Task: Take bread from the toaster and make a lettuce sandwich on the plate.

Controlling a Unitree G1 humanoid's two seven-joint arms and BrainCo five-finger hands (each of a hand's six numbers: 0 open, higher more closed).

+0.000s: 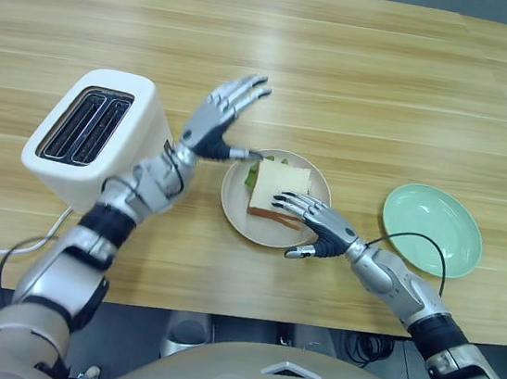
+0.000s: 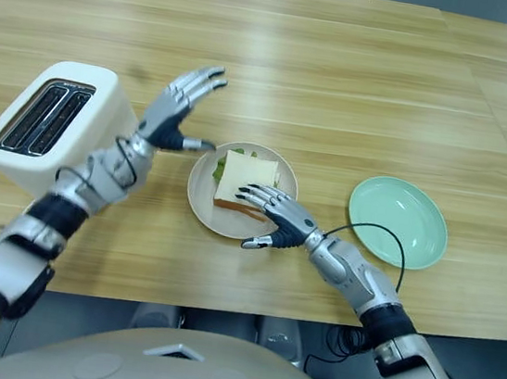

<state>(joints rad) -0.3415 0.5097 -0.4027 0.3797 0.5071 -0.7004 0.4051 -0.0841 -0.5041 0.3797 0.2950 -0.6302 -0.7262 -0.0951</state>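
**A:** Bread [image 1: 282, 189] lies stacked as a sandwich on the plate [image 1: 239, 216], at the middle of the frame. At the left, the toaster [image 1: 88, 135] shows two dark slots with no slice standing out of them.

**B:** And just right of the toaster?

**A:** The left hand [image 1: 221, 115] is raised above the table [image 1: 361, 82], with its fingers spread straight and gripping nothing. Its thumb points toward the plate's left rim. It seems to be on the move up there.

**B:** Is the filling in?

**A:** A green edge of lettuce [image 1: 252, 175] pokes out under the left side of the top slice, so the sandwich looks assembled.

**B:** What about the other hand?

**A:** The right hand [image 1: 314, 224] comes in from the lower right with its wrist low. Its fingers are stretched nearly flat, and the tips hover just above the near edge of the top slice without closing round anything. That looks like passing over the slice, not lifting it.

**B:** And further right?

**A:** A pale green dish [image 1: 431, 227] sits at the right of the frame, apart from the plate.
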